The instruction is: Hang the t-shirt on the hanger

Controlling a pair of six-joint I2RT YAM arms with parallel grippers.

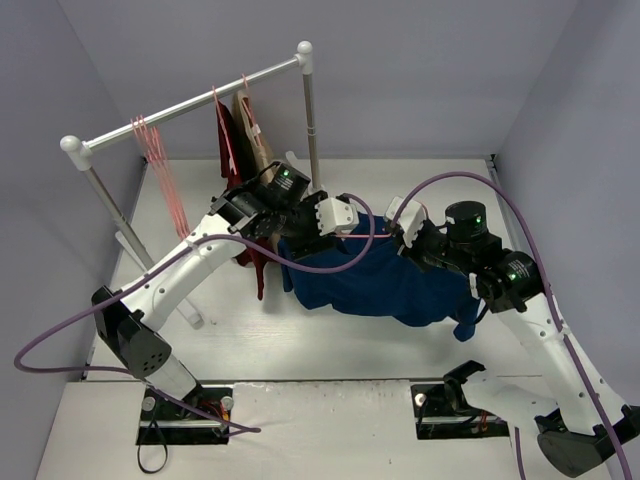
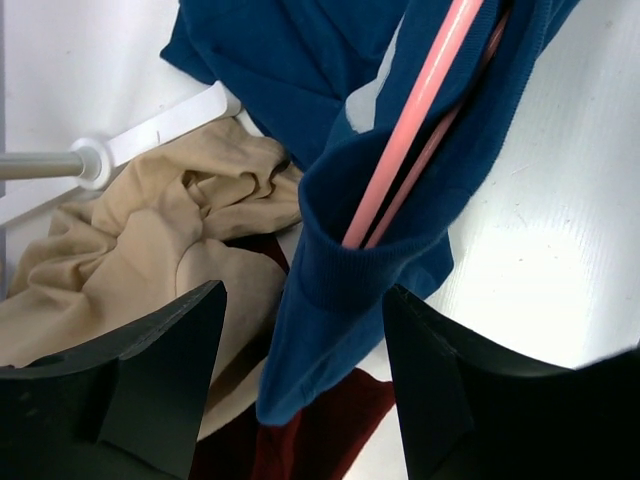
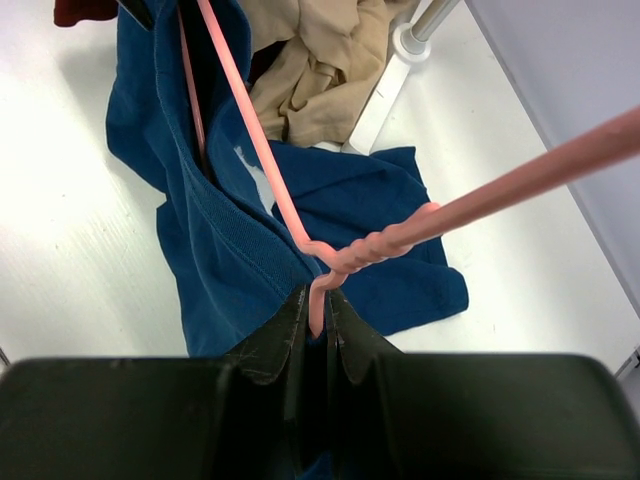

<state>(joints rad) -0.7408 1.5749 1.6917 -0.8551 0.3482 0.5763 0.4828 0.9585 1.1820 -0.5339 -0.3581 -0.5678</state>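
Right gripper [image 3: 318, 300], clenched on a shoulder wire of the hanger [image 3: 262, 150] just beside its twisted neck, holds the pink wire above the table [image 1: 300, 345]. From this grip the other shoulder wire runs up and away into the t-shirt [image 3: 215, 250]. The twisted neck and hook run off to the right, bare of cloth as far as the right wrist view shows. Left gripper [image 2: 303, 330] is spread wide and grasps nothing. It hangs over a ribbed opening of the navy cloth, and two pink wires pass through that opening. Whether this is the neck or a sleeve cannot be told. Most of the garment droops from the wire onto the table between the two arms, in front of the rack rail [image 1: 190, 105]. Tan garment [image 2: 150, 230] and dark red garment [image 2: 320, 430] lie just beside it.

Progress, as a judgement: threading is begun, with one shoulder inside. The far shoulder is yet to be covered and the cloth is not yet drawn square on the wire.
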